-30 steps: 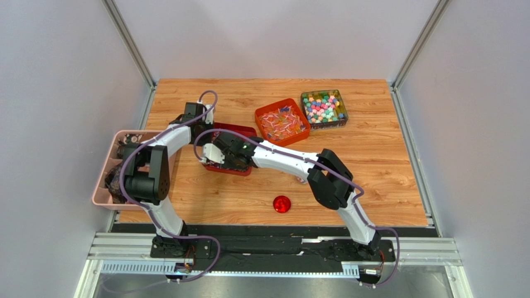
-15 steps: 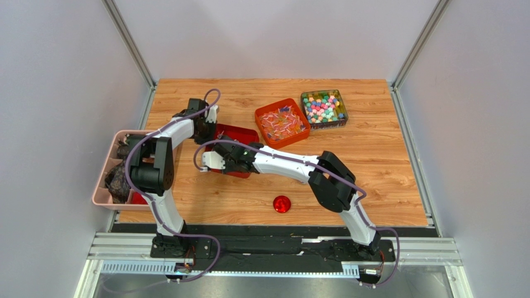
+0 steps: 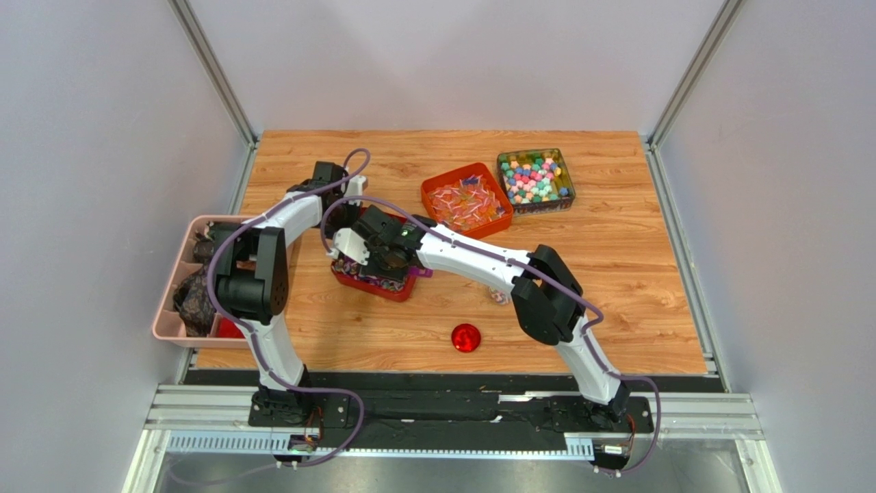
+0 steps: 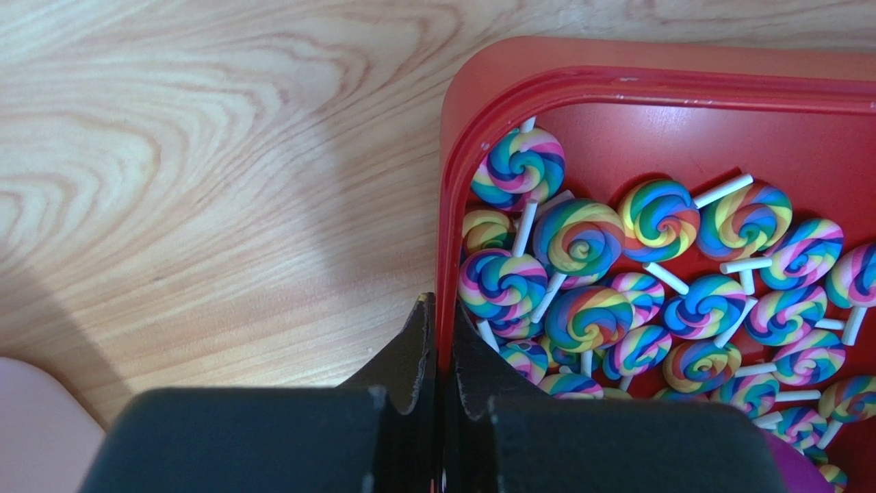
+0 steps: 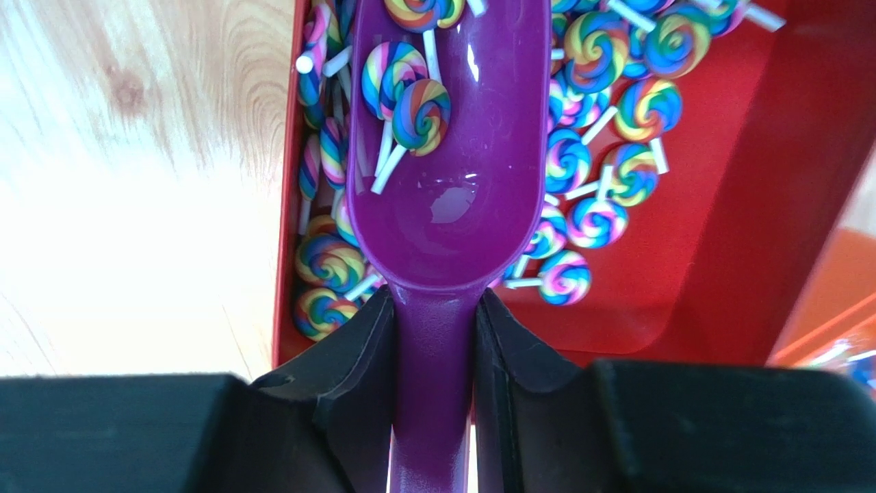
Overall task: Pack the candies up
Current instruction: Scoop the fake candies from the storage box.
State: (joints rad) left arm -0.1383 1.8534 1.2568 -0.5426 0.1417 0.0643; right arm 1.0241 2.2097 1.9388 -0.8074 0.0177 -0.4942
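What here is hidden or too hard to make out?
Top view: the right arm covers most of the red tray.
Right wrist: the tip of the scoop runs off the top edge.
Top view: the dark contents of the pink bin are too small to identify.

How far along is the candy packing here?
Done: a small clear container by the right arm holds candies. In hand: the left gripper clamps the red tray by its rim; the right gripper holds a purple scoop carrying a few lollipops over it. Left: most lollipops lie in the tray; the orange tray and clear box are also stocked.
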